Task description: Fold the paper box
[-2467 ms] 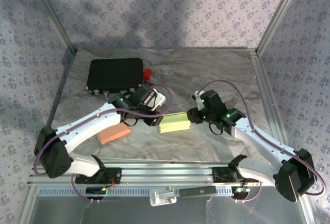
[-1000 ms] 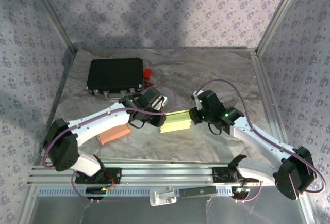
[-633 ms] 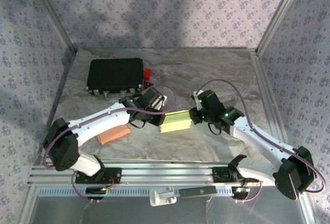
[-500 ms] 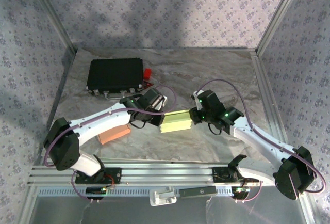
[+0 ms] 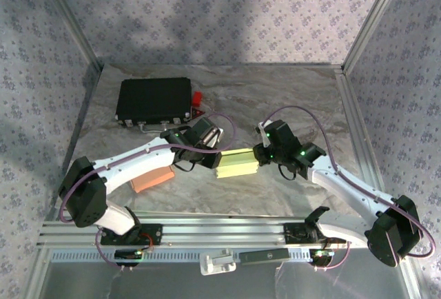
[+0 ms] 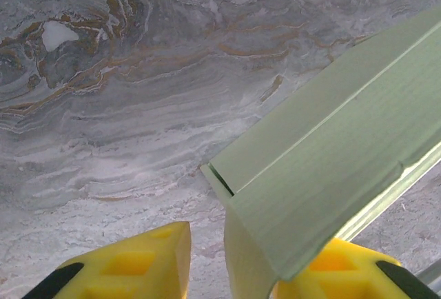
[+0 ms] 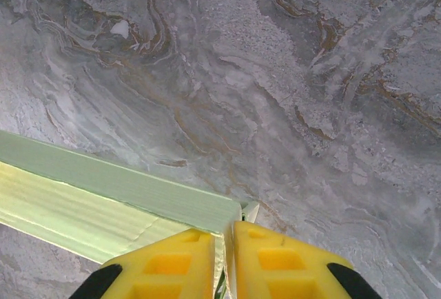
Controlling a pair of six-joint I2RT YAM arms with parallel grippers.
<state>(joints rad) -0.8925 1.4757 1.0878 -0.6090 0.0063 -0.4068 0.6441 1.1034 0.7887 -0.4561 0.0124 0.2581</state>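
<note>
The pale green paper box [image 5: 236,162] is held up above the marbled table between my two arms. My left gripper [image 5: 212,158] is at its left end. In the left wrist view the box [image 6: 331,168] slants in from the right and its end flap hangs between the yellow fingers [image 6: 131,268]. The left finger stands clear of the flap, so the left gripper [image 6: 251,261] is open. My right gripper [image 5: 258,153] is at the box's right end. In the right wrist view that gripper [image 7: 229,237] is shut on a thin flap of the box [image 7: 124,192].
A black case [image 5: 153,100] lies at the back left with a small red thing [image 5: 197,98] beside it. An orange block [image 5: 151,178] sits under the left arm. A metal rail [image 5: 220,229] runs along the near edge. Patterned walls close in the table.
Since the earliest frame my left arm has swung in closer to the box's left end. The box and the right gripper have hardly moved.
</note>
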